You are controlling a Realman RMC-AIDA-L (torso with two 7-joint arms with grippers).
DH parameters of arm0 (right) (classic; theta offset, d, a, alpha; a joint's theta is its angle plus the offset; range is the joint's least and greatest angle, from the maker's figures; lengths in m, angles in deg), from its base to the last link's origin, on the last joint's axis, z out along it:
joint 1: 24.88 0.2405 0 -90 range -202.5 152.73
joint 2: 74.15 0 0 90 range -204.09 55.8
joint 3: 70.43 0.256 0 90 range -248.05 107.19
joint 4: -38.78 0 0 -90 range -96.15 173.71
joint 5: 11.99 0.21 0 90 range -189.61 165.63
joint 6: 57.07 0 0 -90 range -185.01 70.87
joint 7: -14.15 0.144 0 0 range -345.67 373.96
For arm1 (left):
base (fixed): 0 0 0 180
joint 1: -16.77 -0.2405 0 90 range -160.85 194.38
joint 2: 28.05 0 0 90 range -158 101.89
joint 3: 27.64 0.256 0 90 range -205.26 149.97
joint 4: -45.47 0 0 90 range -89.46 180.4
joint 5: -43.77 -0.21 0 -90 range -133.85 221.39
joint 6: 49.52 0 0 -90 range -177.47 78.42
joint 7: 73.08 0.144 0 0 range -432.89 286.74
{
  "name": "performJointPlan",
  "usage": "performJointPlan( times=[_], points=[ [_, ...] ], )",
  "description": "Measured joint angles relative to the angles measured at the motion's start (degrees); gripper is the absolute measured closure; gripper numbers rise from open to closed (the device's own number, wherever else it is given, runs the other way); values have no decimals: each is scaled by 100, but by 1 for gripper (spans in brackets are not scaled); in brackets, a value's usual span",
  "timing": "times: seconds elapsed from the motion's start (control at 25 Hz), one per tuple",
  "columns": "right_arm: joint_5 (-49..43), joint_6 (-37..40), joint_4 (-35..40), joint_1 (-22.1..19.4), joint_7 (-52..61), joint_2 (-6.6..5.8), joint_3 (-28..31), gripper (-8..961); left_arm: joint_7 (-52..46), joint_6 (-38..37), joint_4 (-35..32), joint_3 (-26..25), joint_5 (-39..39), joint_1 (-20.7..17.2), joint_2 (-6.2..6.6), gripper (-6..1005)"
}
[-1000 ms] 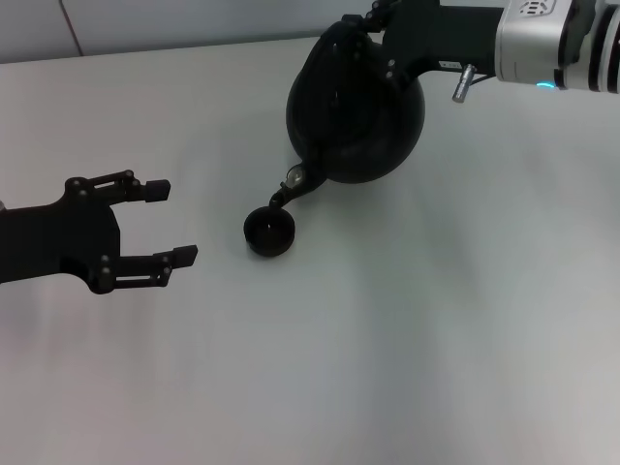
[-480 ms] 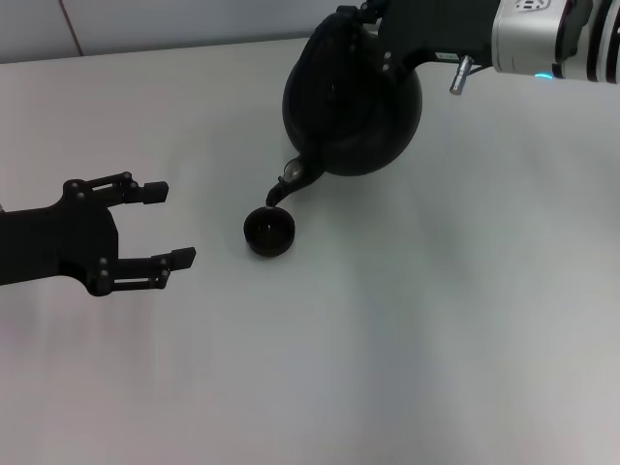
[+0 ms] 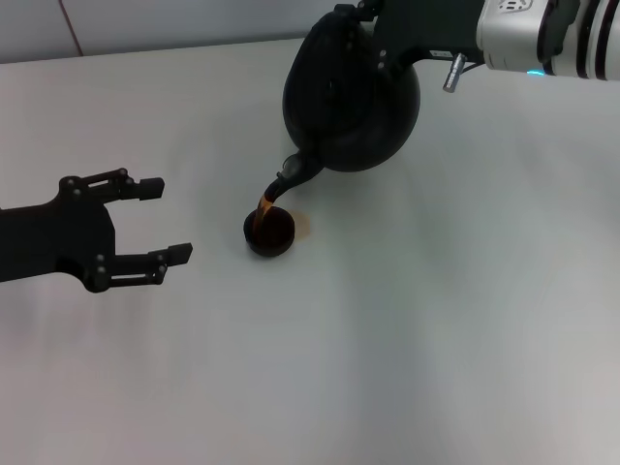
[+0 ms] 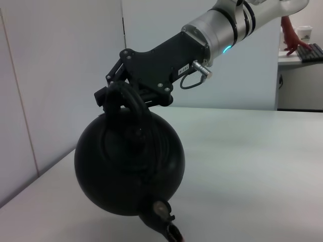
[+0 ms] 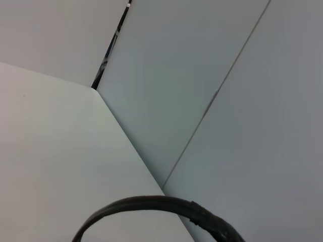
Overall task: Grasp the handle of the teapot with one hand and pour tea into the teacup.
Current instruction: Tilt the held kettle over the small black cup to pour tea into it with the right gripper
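From the head view, the right claw [image 3: 366, 14] is clenched on the handle [image 3: 351, 14] at the far edge of the picture, holding the teapot [image 3: 352, 102] tipped with its spout down and toward the robot's left — the claw's fingertips and the top of the handle are just inside the frame. A thin stream of tea [image 3: 263, 202] runs from the spout into the teacup [image 3: 269, 232], which stands on the worktop [image 3: 436, 320] just below the spout; a small brownish mark lies on the worktop beside the cup. The left claw [image 3: 160, 220] hovers with its fingers spread and nothing between them, well apart from the cup on the left, and wide bare worktop lies on the near side and to the right. In the left wrist view the teapot [image 4: 129, 164] hangs above the worktop [image 4: 252, 166], the right claw [image 4: 120, 92] clamped round the handle [image 4: 130, 103]; the spout tip is cut off, and the cup is out of frame. The right wrist view shows only a curved stretch of the handle [image 5: 161, 206] before a wall, the worktop's [image 5: 45, 151] far edge running up to it.
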Motion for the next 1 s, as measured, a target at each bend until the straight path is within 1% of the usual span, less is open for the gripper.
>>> performJointPlan(
  times=[0.24, 0.32, 0.36, 0.4, 0.44, 0.48, 0.52, 0.56, 0.6, 0.68, 0.72, 0.76, 0.8, 1.0],
  points=[
    [70, -3, 8, -27, 26, 2, 11, 820, 0, 43, -7, 2, 0, -2, 0, 170],
    [363, -9, -13, -90, 157, 3, 53, 820, 0, 46, -12, 3, 0, -5, 0, 170],
    [363, -9, -13, -90, 157, 3, 53, 820, 0, 46, -12, 3, 0, -5, 0, 170],
    [491, -21, -22, -129, 195, 2, 60, 820, 0, 46, -12, 3, 0, -5, 0, 170],
    [825, -23, -30, -242, 249, -1, 62, 820, 0, 47, -13, 3, 0, -5, 0, 170],
    [825, -23, -30, -242, 249, -1, 62, 820, 0, 47, -14, 3, 0, -5, 0, 170],
    [1059, -14, -39, -367, 283, -1, 51, 820, 0, 47, -18, 3, 0, -5, 0, 170],
    [1059, -14, -39, -367, 283, -1, 51, 820, 0, 47, -18, 3, 0, -5, 0, 170],
    [1259, -4, -43, -497, 373, 2, 39, 820, 0, 47, -20, 2, 0, -4, 0, 170],
    [1332, -2, -43, -546, 435, 2, 36, 818, 0, 46, -23, 3, 0, -4, 0, 170],
    [1491, 4, -47, -662, 613, 3, 32, 816, 0, 45, -25, 3, 0, 2, 8, 170],
    [1491, 4, -47, -662, 613, 3, 32, 815, 0, 45, -25, 3, 0, 2, 8, 170],
    [1574, 6, -58, -748, 804, 8, 50, 814, 0, 44, -25, 3, 0, 7, 10, 170],
    [1621, 8, -87, -907, 1027, 12, 57, 808, 0, 46, -34, 2, 0, 32, 11, 170]
  ],
)
